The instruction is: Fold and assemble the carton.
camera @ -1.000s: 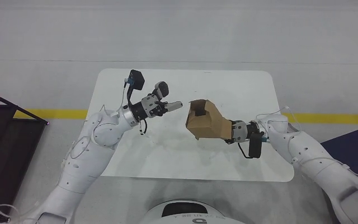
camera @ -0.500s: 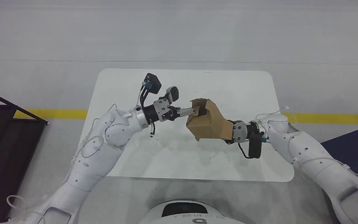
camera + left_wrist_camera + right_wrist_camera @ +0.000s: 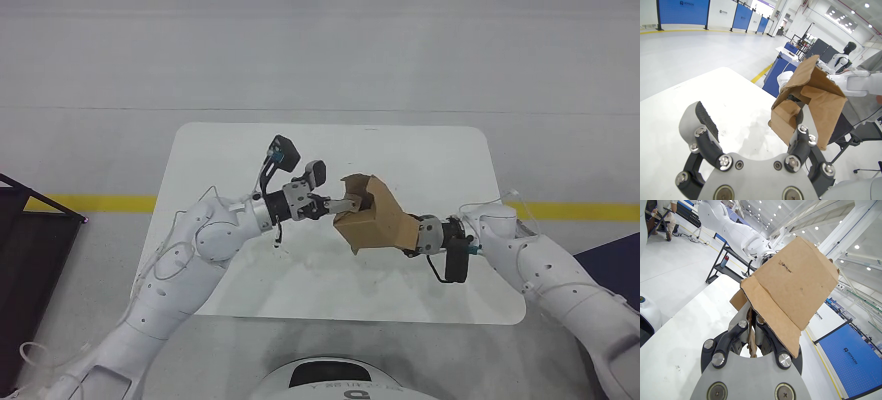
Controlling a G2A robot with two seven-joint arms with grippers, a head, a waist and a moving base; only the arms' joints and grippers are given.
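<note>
The left arm has swung in from the left side of the table (image 3: pixel 440 160). A second ago its left gripper (image 3: pixel 750 109) hung just short of the carton (image 3: pixel 375 225); half a second ago it was just reaching it. Now it is at the open end. Its jaws stand wide apart: one finger (image 3: pixel 806 121) is pushed inside the opening, its pad against an inner flap, and the other finger (image 3: pixel 702 117) sticks out over bare tabletop, touching nothing. Further right, the carton itself has barely shifted in that time, and the right arm has kept its place.

The carton is plain brown corrugated board, only half formed. It is held over the table, a little right of the middle, with its open end turned toward the left arm. At that end one outer flap stands up and away from the body, a smaller flap is folded inward across the opening, and the side walls are already squared up into a box shape. The cut edges look ragged, and one broad panel carries a short torn slit near its middle. I cannot tell whether its lowest corner touches the tabletop.

At the far right end, the right gripper (image 3: pixel 751 318) has its jaws pinched together on a crumpled strip of board hanging from the carton's rear edge.
</note>
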